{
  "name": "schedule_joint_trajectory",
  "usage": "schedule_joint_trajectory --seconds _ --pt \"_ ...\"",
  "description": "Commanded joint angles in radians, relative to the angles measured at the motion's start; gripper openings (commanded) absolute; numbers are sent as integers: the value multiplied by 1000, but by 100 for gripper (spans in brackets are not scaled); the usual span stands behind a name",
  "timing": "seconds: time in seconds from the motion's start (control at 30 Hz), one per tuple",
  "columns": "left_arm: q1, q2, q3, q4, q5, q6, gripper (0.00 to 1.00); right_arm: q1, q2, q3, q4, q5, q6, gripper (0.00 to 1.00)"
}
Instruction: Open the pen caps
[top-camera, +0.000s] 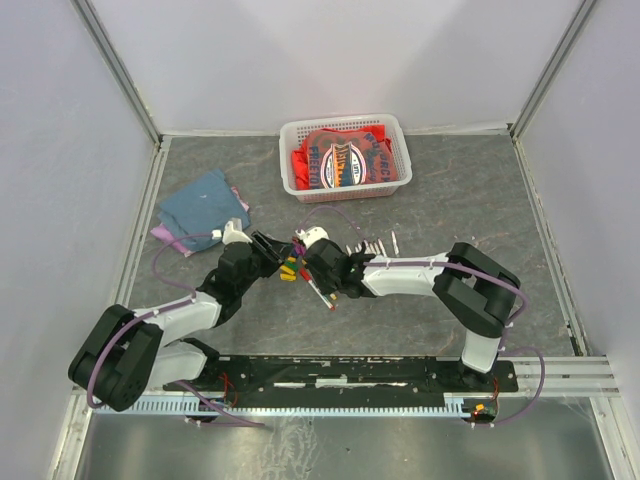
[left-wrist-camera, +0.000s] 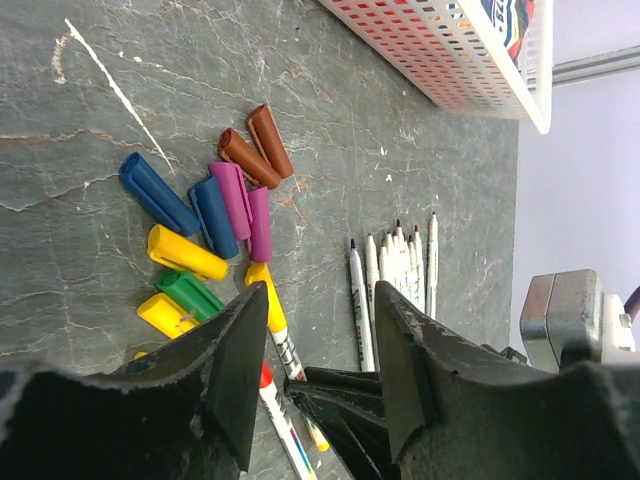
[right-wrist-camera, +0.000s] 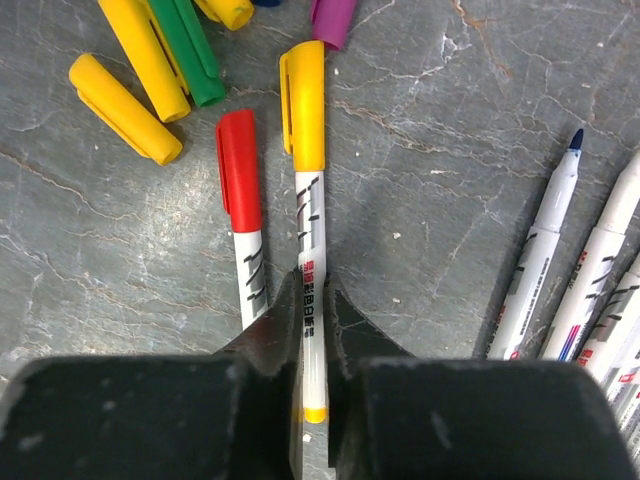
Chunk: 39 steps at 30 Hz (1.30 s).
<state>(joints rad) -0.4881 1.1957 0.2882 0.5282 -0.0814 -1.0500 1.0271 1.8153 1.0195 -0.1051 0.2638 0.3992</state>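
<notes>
Squeezing the white barrel of the yellow-capped pen (right-wrist-camera: 309, 225) tight with the right gripper (right-wrist-camera: 313, 300), one jaw on each side. Down low at the grey table (right-wrist-camera: 450, 130), cap on, cap end pointing away from the fingers. Just beside it, on the left in the right wrist view, the red-capped pen (right-wrist-camera: 240, 170), cap on too, not held. Past those two, a little heap of loose caps (left-wrist-camera: 215, 215) on the table: blue, purple, brown, yellow and green, many touching each other. Off to the other side, a row of bare pens (left-wrist-camera: 400, 260) with tips showing, lying side by side, near the heap but apart from it. Holding nothing with the left gripper (left-wrist-camera: 320, 300), jaws about half open, down low over the two capped pens, facing the right gripper. Near one left finger, the yellow end of the held pen; touching or not, cannot tell. From above, both grippers nose to nose in the middle of the table, with the heap of caps right between them. Farther back, a white basket (top-camera: 289, 160) with red stuff inside, and a blue cloth (top-camera: 203, 205) over on the left, both well apart from the pens.
</notes>
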Motion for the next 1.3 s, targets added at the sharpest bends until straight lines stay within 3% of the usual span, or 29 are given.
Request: schedule_joint_trajectory --seconds 0.0,0.5,0.87,1.27 --pt "4 14 26 61 42 -20 55 4 -6 15 -38 14 2 5" --pt "4 128 22 217 169 -52 59 5 -204 -56 10 -31 -8 1" --pt "5 234 25 379 254 -108 59 4 -257 -56 37 -84 3 1" --pt "5 262 23 441 295 -115 45 -4 -260 -49 51 -110 12 1"
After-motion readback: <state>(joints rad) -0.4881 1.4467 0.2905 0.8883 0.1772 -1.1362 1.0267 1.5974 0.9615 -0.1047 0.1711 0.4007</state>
